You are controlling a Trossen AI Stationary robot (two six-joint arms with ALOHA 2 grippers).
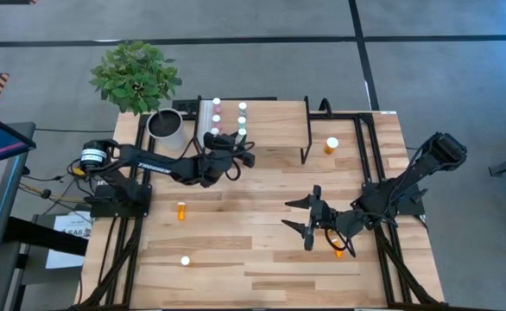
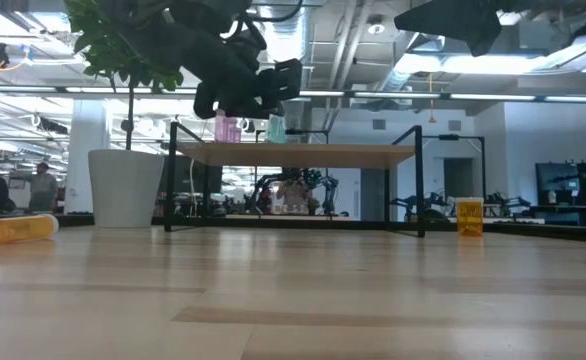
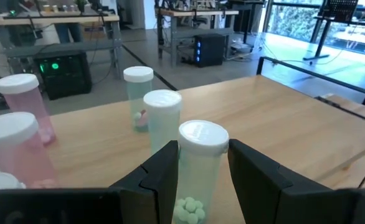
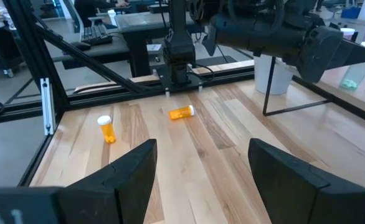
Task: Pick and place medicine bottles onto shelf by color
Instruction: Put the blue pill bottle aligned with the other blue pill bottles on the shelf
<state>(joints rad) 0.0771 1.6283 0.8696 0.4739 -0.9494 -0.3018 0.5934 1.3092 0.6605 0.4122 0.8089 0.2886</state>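
A teal-green white-capped medicine bottle (image 3: pixel 198 171) stands on the light-wood shelf (image 3: pixel 276 118), clamped between the left gripper's (image 1: pixel 232 145) fingers. The right gripper (image 1: pixel 308 218) waits over the wooden table (image 1: pixel 236 250), fingers apart.

Bottles (image 1: pixel 229 111) stand on the shelf (image 1: pixel 275 117) at twelve o'clock, a plant pot (image 1: pixel 165 128) beside it at nine.

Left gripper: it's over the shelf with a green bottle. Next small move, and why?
Probably open the left gripper and let go. Its fingers are closed on a white-capped green bottle that stands upright on the shelf, directly in front of two other green bottles and apart from the pink bottles. The right gripper waits open over the table.
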